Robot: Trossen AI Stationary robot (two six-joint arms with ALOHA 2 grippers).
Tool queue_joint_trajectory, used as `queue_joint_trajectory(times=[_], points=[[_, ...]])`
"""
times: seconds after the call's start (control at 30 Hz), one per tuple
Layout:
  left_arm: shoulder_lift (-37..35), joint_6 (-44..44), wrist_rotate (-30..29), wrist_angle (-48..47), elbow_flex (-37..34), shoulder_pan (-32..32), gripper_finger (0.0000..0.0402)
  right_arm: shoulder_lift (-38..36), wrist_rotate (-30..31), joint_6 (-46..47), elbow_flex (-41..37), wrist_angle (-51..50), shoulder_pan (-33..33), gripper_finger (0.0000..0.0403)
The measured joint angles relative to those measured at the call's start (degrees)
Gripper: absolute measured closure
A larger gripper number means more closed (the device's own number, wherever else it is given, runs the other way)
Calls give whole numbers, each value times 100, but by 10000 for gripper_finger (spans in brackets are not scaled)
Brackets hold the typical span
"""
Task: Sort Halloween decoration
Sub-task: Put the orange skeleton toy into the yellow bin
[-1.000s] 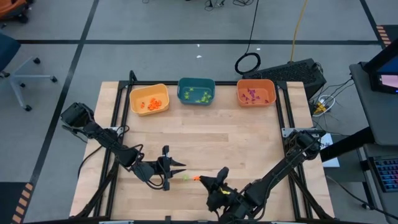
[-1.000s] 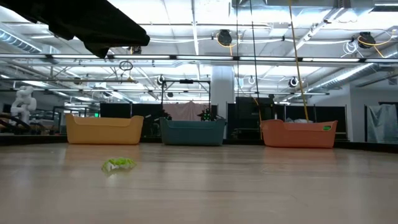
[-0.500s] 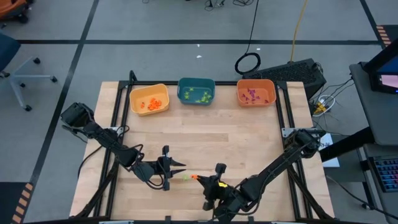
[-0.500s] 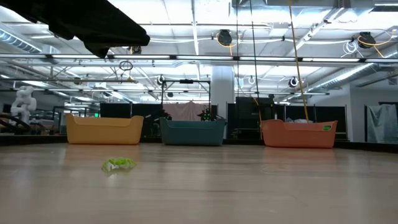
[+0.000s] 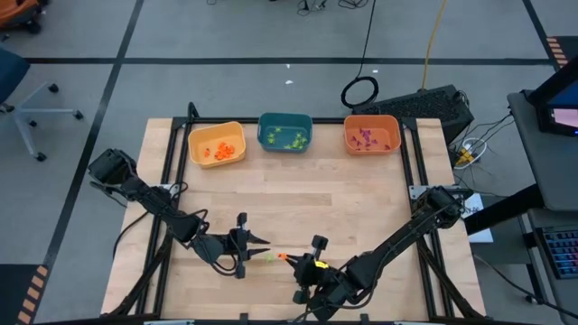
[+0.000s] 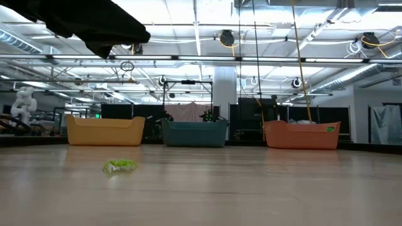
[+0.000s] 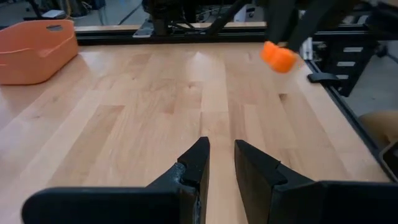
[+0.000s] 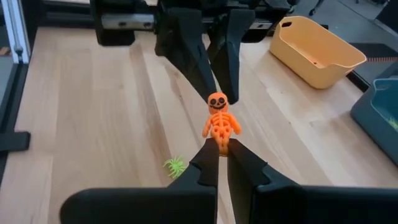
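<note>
The wooden worktop (image 5: 298, 199) carries a yellow bin (image 5: 217, 143), a teal bin (image 5: 285, 132) and an orange bin (image 5: 371, 134) along its far edge, each holding small trinkets, and the low view shows a hall with ceiling lights beyond. Compared with a second ago, the right gripper (image 5: 291, 259) has lowered slightly, its fingers pinching an orange skeleton figure (image 8: 219, 119). The left gripper (image 5: 263, 244) sits narrowly parted and empty just beside it, with a light-green spider (image 8: 175, 166) lying on the worktop between them.
</note>
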Motion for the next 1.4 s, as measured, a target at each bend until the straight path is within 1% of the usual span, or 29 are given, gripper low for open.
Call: queue_joint_trajectory(times=[0.1,0.2,0.33,0.47,0.57,0.67,0.83,0.93,1.13,1.4], points=[[0,170,118,153,0,-32,326,0,-2,-99,0,-44,2,403],[0,517,123,557,0,-99,326,0,-4,-129,0,-59,2,403],[7,1061,125,1112,1,-191,326,0,-24,-230,0,-60,0,403],[252,1777,129,1648,2,-261,324,0,-35,-243,0,-62,2,403],[523,2181,293,2197,2,-272,307,0,-34,-275,0,-65,2,403],[770,2461,295,2471,60,-270,273,0,-35,-289,0,-79,2,403],[904,2705,119,2531,304,-201,214,0,-134,-289,0,-80,-4,403],[909,2698,304,2524,334,-72,197,0,-160,-289,0,-83,-9,403],[909,2556,900,2243,334,53,195,0,-170,-288,0,-82,-9,403],[909,2544,921,2113,334,65,197,0,-173,-287,0,-82,-9,403]])
